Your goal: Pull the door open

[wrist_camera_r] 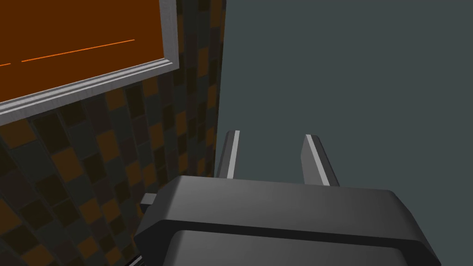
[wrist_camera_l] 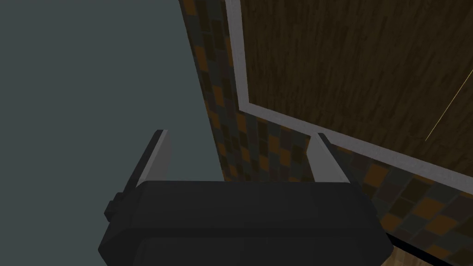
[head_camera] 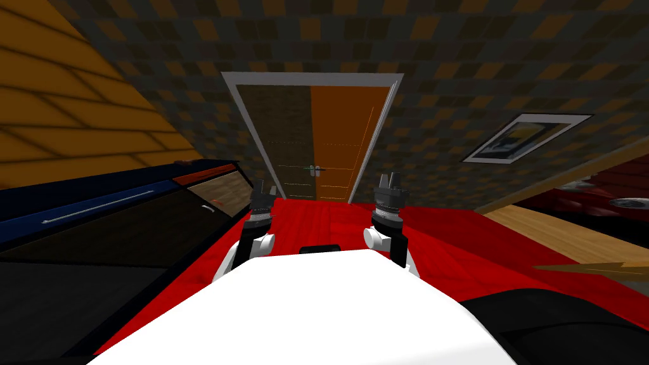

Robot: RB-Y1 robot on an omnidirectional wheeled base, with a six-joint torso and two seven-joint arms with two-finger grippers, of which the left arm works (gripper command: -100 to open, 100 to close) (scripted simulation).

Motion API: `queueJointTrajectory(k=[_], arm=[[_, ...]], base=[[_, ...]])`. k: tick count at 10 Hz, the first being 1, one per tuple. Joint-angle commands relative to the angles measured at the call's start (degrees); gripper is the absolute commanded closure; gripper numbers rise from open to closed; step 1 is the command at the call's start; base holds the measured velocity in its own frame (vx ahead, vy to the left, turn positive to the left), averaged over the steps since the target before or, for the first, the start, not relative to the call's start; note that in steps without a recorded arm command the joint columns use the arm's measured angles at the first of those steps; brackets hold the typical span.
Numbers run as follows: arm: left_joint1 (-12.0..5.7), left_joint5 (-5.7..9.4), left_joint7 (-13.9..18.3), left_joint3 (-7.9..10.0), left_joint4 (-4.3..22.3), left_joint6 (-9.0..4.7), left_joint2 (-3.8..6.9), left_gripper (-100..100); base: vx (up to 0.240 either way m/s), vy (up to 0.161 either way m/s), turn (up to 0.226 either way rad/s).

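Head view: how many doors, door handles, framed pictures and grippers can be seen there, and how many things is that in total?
Doors: 1, the door
Door handles: 2, one on each leaf of the door
Framed pictures: 1, the framed picture on the wall
Grippers: 2, the left gripper and the right gripper
Total: 6

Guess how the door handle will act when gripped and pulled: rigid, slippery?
Probably rigid: the handle looks like a thin bar fixed to one leaf of the door, so it should hardly flex. Likely slippery: it is slim, and the left gripper's flat fingers could slide along it. Each leaf of the door probably swings as one stiff panel, being tall and flat.
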Motion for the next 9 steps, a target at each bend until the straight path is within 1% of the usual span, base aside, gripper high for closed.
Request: queueJointTrajectory(k=[1,4,6,7,9], arm=[[-1.01,-0.05,0.25,2.11,2.10,0.54,0.73,-100],[-2.29,-0.32,0.28,4.31,4.69,1.10,1.22,-100],[-4.14,-0.72,0.33,7.50,8.44,1.91,1.78,-100],[-4.63,-0.82,0.34,8.34,9.43,2.12,1.89,-100],[-5.62,-1.03,0.37,10.03,11.42,2.55,2.12,-100]], base=[[0.125,0.043,-0.218],[0.097,0.028,-0.151],[0.143,0.065,-0.301],[0.154,0.057,-0.219],[0.103,0.050,-0.157]])
